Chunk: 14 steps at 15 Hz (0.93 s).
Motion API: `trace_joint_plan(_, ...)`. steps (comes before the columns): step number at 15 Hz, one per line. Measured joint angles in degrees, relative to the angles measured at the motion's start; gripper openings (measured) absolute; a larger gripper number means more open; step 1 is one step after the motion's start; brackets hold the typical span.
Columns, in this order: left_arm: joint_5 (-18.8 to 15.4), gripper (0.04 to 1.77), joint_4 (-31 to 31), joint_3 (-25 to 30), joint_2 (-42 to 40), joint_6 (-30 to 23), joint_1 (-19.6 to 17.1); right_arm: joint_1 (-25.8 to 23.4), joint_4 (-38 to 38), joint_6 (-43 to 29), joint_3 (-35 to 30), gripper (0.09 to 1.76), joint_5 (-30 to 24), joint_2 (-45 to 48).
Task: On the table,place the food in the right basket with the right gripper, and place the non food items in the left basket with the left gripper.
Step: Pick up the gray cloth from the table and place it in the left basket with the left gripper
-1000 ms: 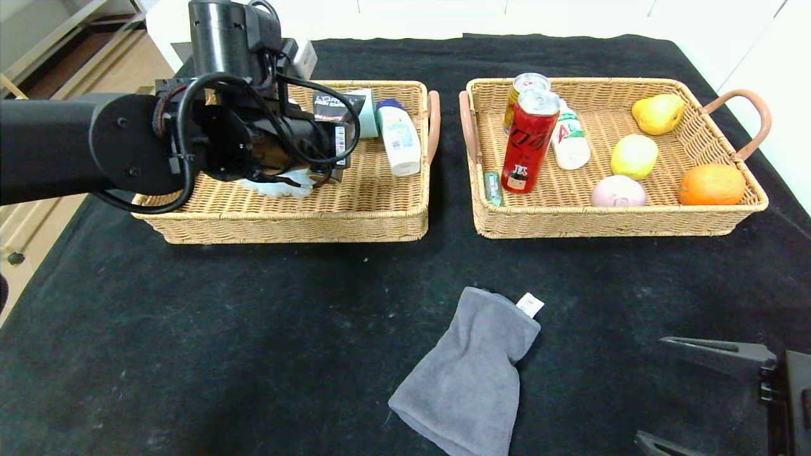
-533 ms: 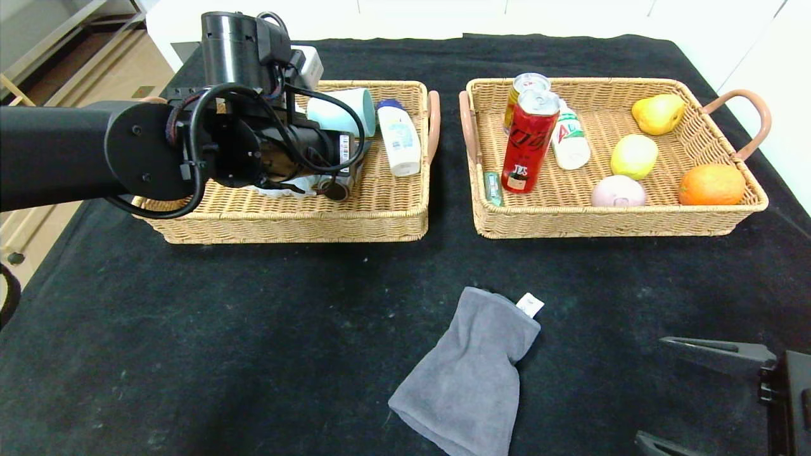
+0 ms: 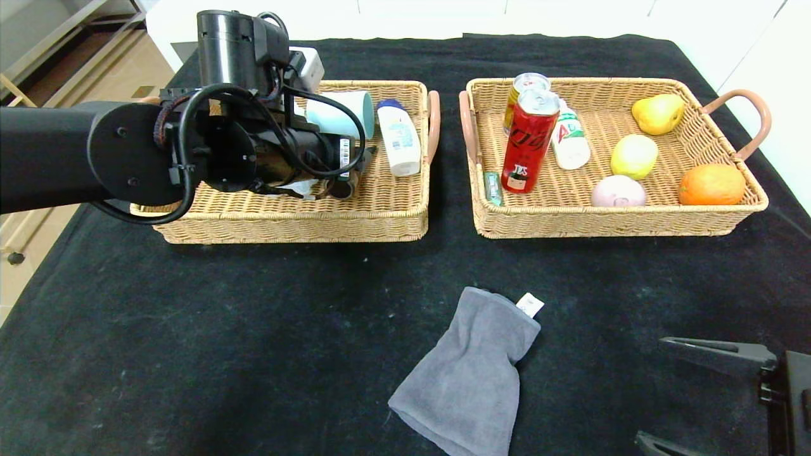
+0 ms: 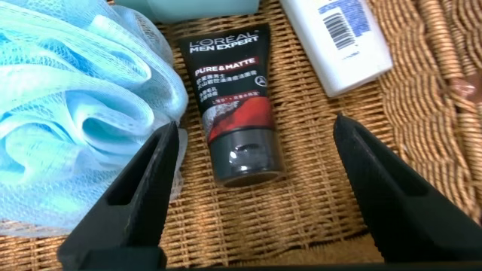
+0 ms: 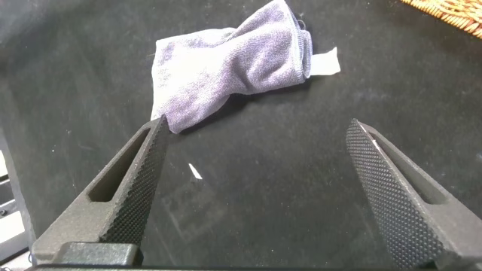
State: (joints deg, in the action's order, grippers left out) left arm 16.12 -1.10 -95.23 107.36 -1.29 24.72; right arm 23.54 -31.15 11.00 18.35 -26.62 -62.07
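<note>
My left gripper (image 3: pixel 347 177) hangs open over the left basket (image 3: pixel 291 223). In the left wrist view the gripper (image 4: pixel 254 128) has its jaws wide apart above a black and red face wash tube (image 4: pixel 233 105), which lies flat on the wicker and touches neither finger. A blue mesh bath puff (image 4: pixel 75 98) lies beside the tube. A grey cloth (image 3: pixel 469 373) lies on the black table in front of the baskets. My right gripper (image 3: pixel 649 389) is open and empty at the near right; it (image 5: pixel 256 126) looks toward the cloth (image 5: pixel 233 60).
The left basket also holds a teal cup (image 3: pixel 342 114) and a white bottle (image 3: pixel 398 136). The right basket (image 3: pixel 608 223) holds a red can (image 3: pixel 527 142), a second can (image 3: pixel 523 85), a small bottle (image 3: pixel 569 139), a pear (image 3: pixel 659 113), a yellow fruit (image 3: pixel 635 155), an orange (image 3: pixel 711 183) and a pink round item (image 3: pixel 618 191).
A second ago the black tube was up at my left gripper's fingers. Now it lies on the basket floor, and the gripper has shifted slightly. The right arm has not moved.
</note>
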Motion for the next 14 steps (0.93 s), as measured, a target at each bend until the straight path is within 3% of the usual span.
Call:
trace_joint_plan(8, -0.49, 1.64, 0.8, 12.15, -7.69, -0.13, 7.58, -0.09, 0.0, -0.09, 0.83, 1.71, 0.02, 2.68)
trace_joint_plan(14, 0.72, 1.68, 2.77, 21.57, -13.26, -1.24, 18.16, -0.45, 0.15, -0.13, 1.55, 1.71, 1.07, 3.18)
